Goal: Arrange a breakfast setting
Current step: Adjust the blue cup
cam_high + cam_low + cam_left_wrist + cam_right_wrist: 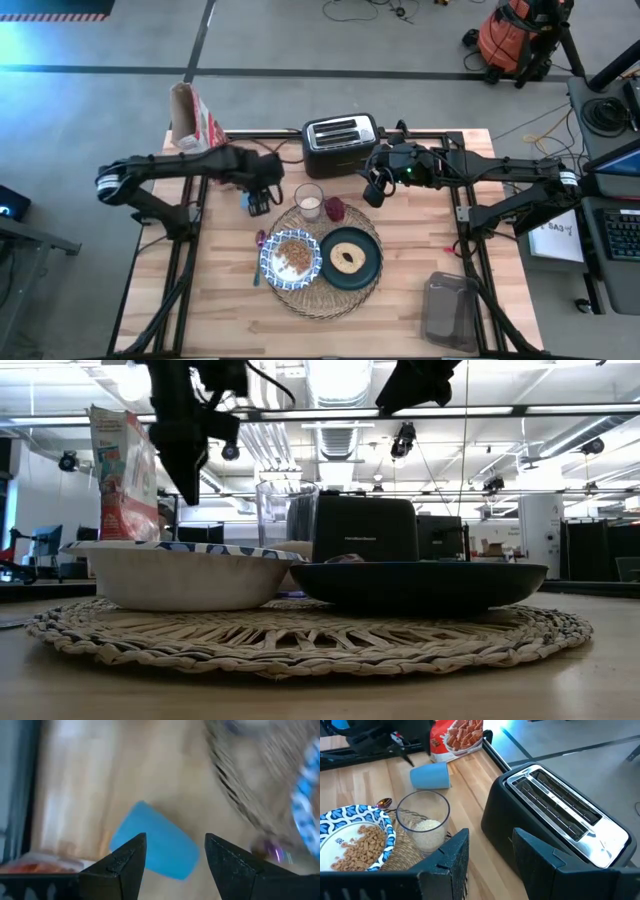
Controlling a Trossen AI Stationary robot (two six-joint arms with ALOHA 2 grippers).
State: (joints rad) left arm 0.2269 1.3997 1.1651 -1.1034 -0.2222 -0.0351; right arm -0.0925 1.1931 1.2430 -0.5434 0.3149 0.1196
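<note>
While my left gripper (pixel 175 855) hung over the small blue cup (pixel 155 842), its fingers stood spread with nothing between them; the cup lay on its side on the bare wood, just left of the placemat (pixel 325 300). The right gripper (pixel 487 852) hovered near the toaster (pixel 340 143) at the far edge, fingers parted and empty.

The setting itself sat at the table's middle. On the woven mat the patterned bowl (pixel 291 258) took the left side, with cereal in it, and the dark teal plate (pixel 350 260) the right, with a pale ring of food on it. The glass (pixel 309 201) stood just beyond the bowl, some dry white grains in its bottom, the dark-red item (pixel 334 209) beside it to the right. The spoon (pixel 384 803) lay at the bowl's left rim, I think touching the mat, though the view was poor there.

I judged the glass the delicate piece: smooth, brittle, easy to tip, best taken low around its wall. The bowl and plate looked stiff and heavier, to be gripped at the rim. The mat seemed light and limp, so it would likely drag if I pulled it.
</note>
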